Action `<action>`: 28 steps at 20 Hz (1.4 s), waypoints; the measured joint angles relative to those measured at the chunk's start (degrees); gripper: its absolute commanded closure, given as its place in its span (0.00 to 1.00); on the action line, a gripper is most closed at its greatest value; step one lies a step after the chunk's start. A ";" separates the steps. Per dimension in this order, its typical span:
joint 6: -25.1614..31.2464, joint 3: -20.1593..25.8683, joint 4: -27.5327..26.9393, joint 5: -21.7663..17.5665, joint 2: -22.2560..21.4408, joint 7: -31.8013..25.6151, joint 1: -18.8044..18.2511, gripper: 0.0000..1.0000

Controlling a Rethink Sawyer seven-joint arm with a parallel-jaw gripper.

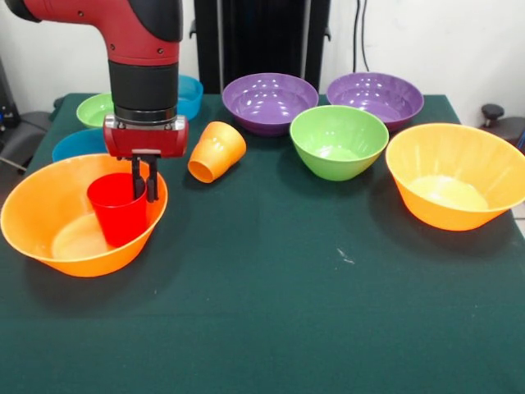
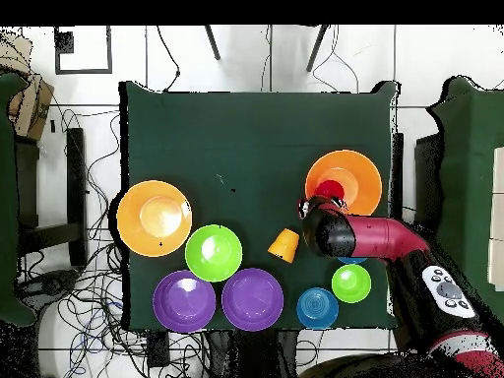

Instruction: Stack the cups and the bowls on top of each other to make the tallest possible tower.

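A red cup (image 1: 115,215) (image 2: 330,189) stands inside a large orange bowl (image 1: 49,213) (image 2: 359,172) at the table's left front. My gripper (image 1: 144,195) reaches down from above, its two fingers close together over the cup's right rim, shut on it. An orange cup (image 1: 217,150) (image 2: 284,245) lies on its side just right of the gripper. Farther right sit a medium green bowl (image 1: 339,141) (image 2: 214,253), two purple bowls (image 1: 269,102) (image 1: 375,98) and a second large orange bowl (image 1: 455,176) (image 2: 155,218).
Behind my arm sit a small green bowl (image 1: 94,109) (image 2: 351,283) and two blue bowls (image 1: 190,94) (image 1: 78,144), partly hidden. The green cloth (image 1: 271,312) covers the table in front of the bowls.
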 measured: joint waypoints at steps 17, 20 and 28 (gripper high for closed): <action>-2.63 -3.69 0.42 4.53 0.40 0.54 5.06 1.00; -3.20 -4.04 0.55 5.17 0.48 1.09 5.47 1.00; -5.81 -5.46 1.26 7.11 0.69 4.19 6.79 1.00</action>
